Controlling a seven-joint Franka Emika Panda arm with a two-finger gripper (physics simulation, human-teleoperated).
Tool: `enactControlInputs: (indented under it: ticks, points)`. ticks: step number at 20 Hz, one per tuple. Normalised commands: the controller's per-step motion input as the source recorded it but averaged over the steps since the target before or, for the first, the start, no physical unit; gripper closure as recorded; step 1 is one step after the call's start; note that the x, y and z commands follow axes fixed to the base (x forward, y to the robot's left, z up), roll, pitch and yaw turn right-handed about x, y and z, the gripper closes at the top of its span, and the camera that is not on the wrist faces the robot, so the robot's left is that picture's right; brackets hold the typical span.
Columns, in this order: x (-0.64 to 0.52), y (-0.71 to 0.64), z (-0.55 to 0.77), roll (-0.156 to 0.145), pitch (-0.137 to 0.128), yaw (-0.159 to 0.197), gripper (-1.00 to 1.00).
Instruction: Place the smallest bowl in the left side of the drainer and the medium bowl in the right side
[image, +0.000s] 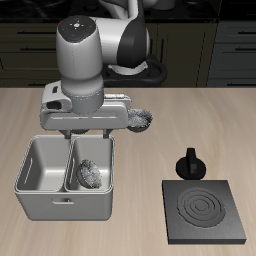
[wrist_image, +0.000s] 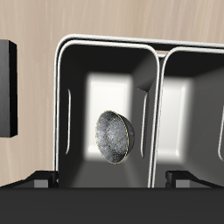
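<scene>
The drainer (image: 62, 206) stands near the table's front edge. In its left compartment a small speckled silvery bowl (image: 90, 174) rests tilted on its edge; it looks like the smallest bowl. The wrist view shows this bowl (wrist_image: 114, 137) close to the drainer's (wrist_image: 105, 42) centre wall. My gripper (image: 85, 135) hangs open and empty just above the drainer, its fingertips (wrist_image: 39, 178) spread wide over that compartment. A second matching bowl (image: 140, 120) lies farther back, partly hidden by my arm. I cannot tell whether it is the medium bowl. The drainer's right compartment holds nothing.
A black square stove plate (image: 205, 210) lies beside the drainer near the front edge, with its black control knob just behind it. The stove's edge (wrist_image: 7, 87) also shows in the wrist view. Dark cabinets run along the back.
</scene>
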Motion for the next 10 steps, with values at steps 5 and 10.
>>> enactControlInputs:
  ticks: [5,10]
  points:
    - [-0.25,0.02,0.23,-0.020,-0.053,-0.040,-1.00]
    - [-0.48,0.04,0.15,-0.018,-0.075,-0.022,-1.00]
